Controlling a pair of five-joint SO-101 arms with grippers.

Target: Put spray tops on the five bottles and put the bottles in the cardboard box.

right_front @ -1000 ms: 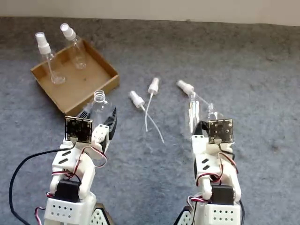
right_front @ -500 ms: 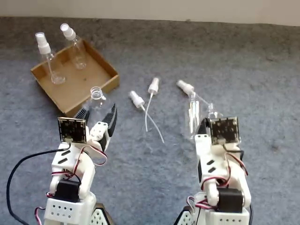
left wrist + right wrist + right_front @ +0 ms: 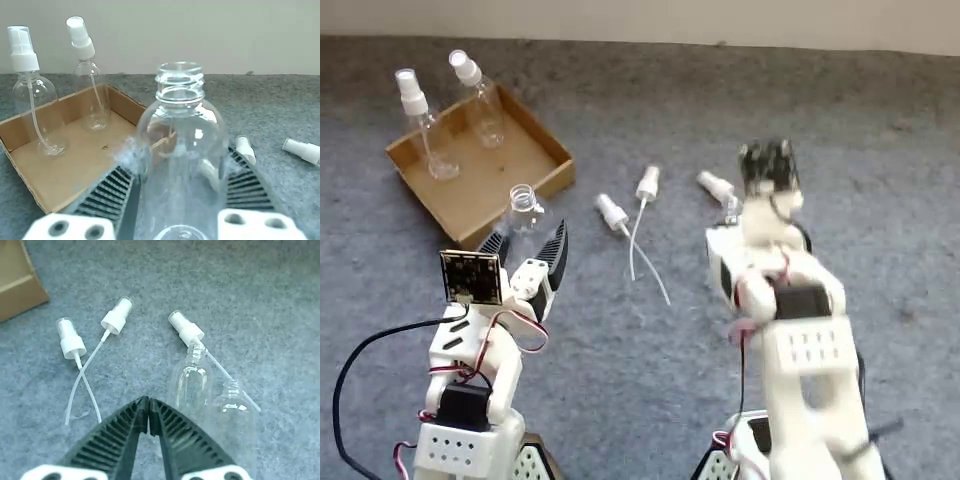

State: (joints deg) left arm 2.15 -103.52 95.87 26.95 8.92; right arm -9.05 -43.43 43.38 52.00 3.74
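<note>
An uncapped clear bottle (image 3: pixel 523 206) is upright just outside the cardboard box (image 3: pixel 510 165). My left gripper (image 3: pixel 527 245) holds this bottle, a finger on either side of it. Two bottles with spray tops (image 3: pixel 420 125) (image 3: pixel 480 100) stand in the box (image 3: pixel 75 165). My right gripper (image 3: pixel 148 402) is shut on nothing and hangs above the carpet. Past it lie two loose spray tops (image 3: pixel 70 340) (image 3: pixel 117 317). A third spray top (image 3: pixel 185 329) lies at the mouth of a lying bottle (image 3: pixel 190 382), with another uncapped bottle (image 3: pixel 232 412) beside it.
Grey carpet covers the table. The right arm (image 3: pixel 780 290) stands raised over the lying bottles in the high view. The two loose spray tops (image 3: pixel 612 212) (image 3: pixel 647 183) and their thin tubes lie between the two arms.
The right arm has risen and swung forward over the lying bottles. The left arm has barely moved, and the uncapped bottle is in its gripper by the box.
</note>
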